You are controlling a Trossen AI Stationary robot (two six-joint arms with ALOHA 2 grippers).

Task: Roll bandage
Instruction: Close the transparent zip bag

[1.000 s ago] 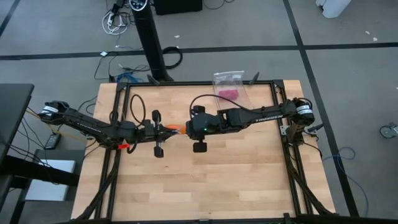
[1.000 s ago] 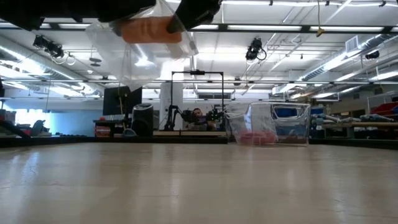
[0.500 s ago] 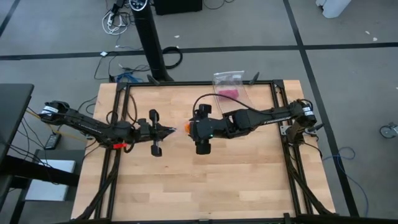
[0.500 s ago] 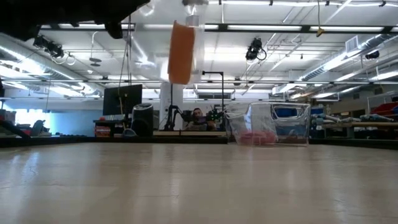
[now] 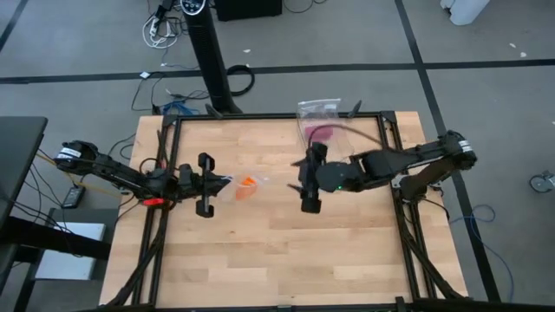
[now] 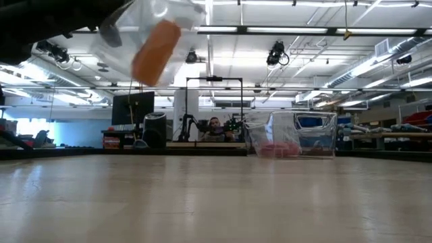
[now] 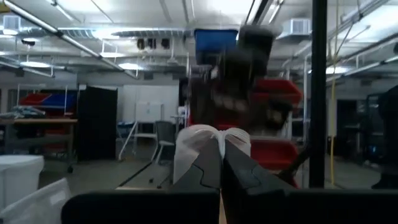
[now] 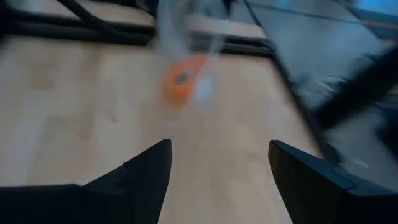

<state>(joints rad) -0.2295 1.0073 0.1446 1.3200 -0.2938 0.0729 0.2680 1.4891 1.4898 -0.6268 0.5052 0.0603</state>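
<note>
Where the overhead camera looked down, a pale wooden table point(image 5: 286, 243) was seen inside a black frame, on a grey floor crossed by dark lines. At table height, a workshop with ceiling strip lights, shelving and a seated person point(image 6: 214, 125) was seen beyond the far edge.

A clear plastic bag point(image 5: 247, 184) was held above the table's left half, pinched by the left gripper point(image 5: 227, 183), whose fingers point(image 7: 208, 171) were pressed together on its bunched top. The bandage point(image 5: 246, 186), rolled into a compact orange cylinder, was seen inside that bag, off the surface. A second clear bag point(image 5: 318, 120) with a pink bundle point(image 5: 317, 131) in it was set at the far edge.

The right gripper point(image 5: 299, 176) was held apart from the bag, right of centre, its fingers point(image 8: 134, 177) spread wide and holding nothing.

The right wrist picture was smeared, so the bandage was only an orange blur point(image 8: 182, 83) there. In the low view, the left arm was cut off at the upper edge.
</note>
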